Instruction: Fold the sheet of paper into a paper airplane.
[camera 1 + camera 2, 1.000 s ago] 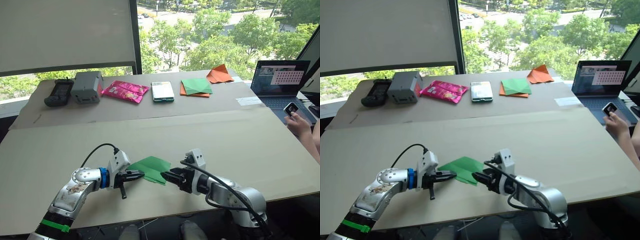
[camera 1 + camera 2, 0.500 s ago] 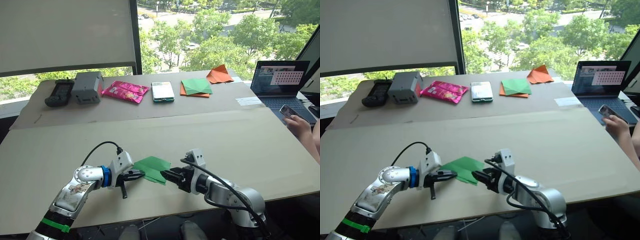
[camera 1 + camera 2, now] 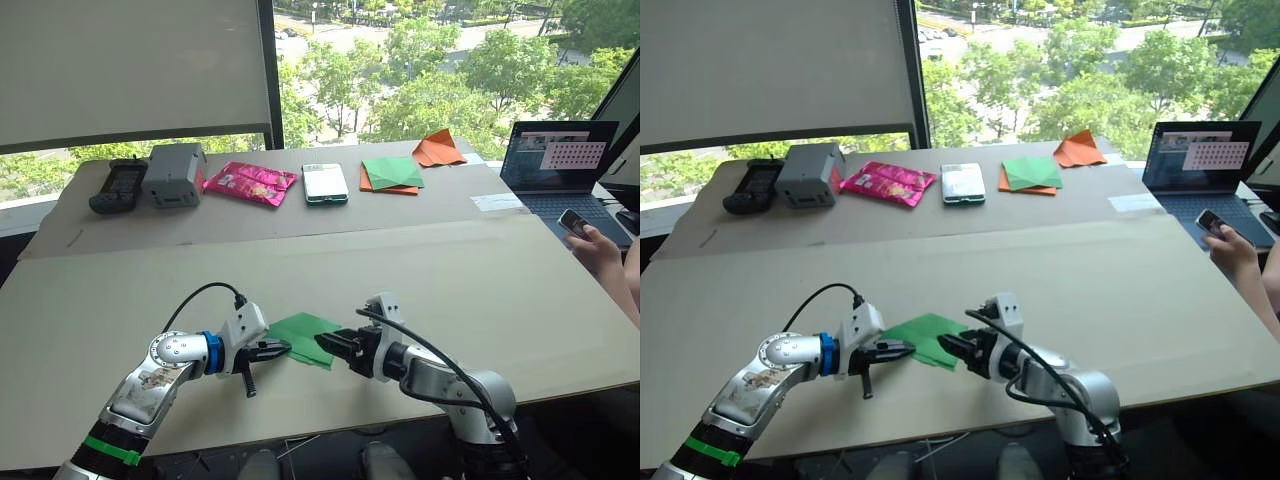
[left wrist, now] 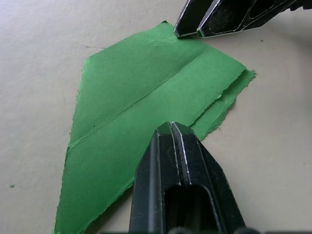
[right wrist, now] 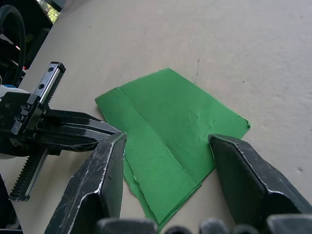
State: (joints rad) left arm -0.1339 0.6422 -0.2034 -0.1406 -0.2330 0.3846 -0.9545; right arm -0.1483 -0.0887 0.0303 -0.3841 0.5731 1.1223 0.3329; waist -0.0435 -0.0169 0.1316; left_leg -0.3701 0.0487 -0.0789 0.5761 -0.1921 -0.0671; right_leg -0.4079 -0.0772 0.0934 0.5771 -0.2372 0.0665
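I work at a wide table (image 3: 520, 300) covered in pale cardboard sheets, one overlapping the next along a seam. Ahead of me a big window (image 3: 440, 60) looks down on green treetops and a road, and daylight comes in through it. A pale roller blind (image 3: 130, 65) covers its left part, leaving a strip of glass below. A dark window frame (image 3: 270, 70) runs upright between them.
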